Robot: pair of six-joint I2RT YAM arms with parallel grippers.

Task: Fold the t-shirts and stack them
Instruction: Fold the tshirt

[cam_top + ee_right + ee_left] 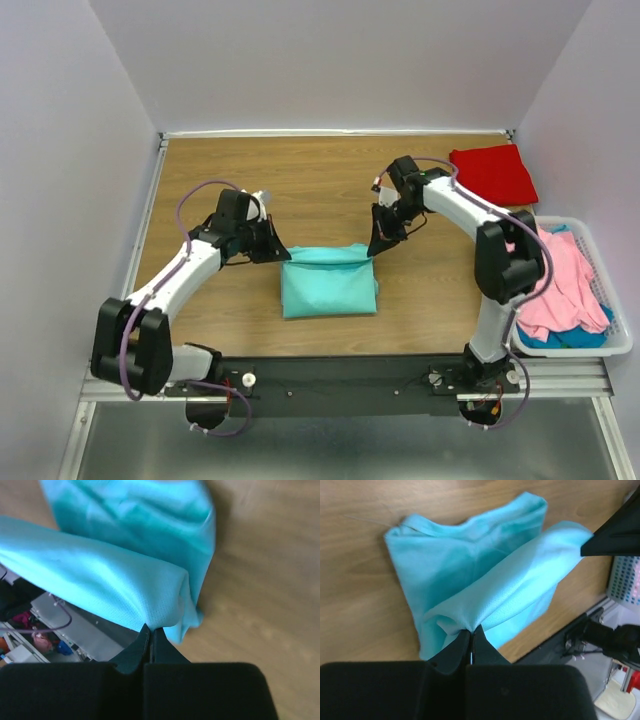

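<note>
The soft aqua-teal short-sleeved t-shirt (328, 285) lies in the middle of the brown wooden bench (300, 180), already partly folded into a rough rectangle. The left tool (471, 636) is closed tight on one near corner of it, and the right tool (151, 632) is closed tight on the other near corner. Between them a band of the cloth is lifted off the bench and stretched, while the rest of the shirt rests flat below.

I judge the step in hand to be the next fold of this shirt, with the lifted near edge brought over toward the far edge. To do it well, both tools should travel together at the same height and speed, so that the band has no twist and no sag. The edge should come down parallel to the far edge and just on top of it. The tools should let go only when the cloth lies on the shirt, otherwise the light fabric may spring back and wrinkle.

A bright red folded shirt (493, 173) waits at the far right corner, which is probably the place for the stack. The pink shirt (560, 280) and the blue-teal shirt (565, 341) are heaped in the white plastic basket (622, 342) at the right.
</note>
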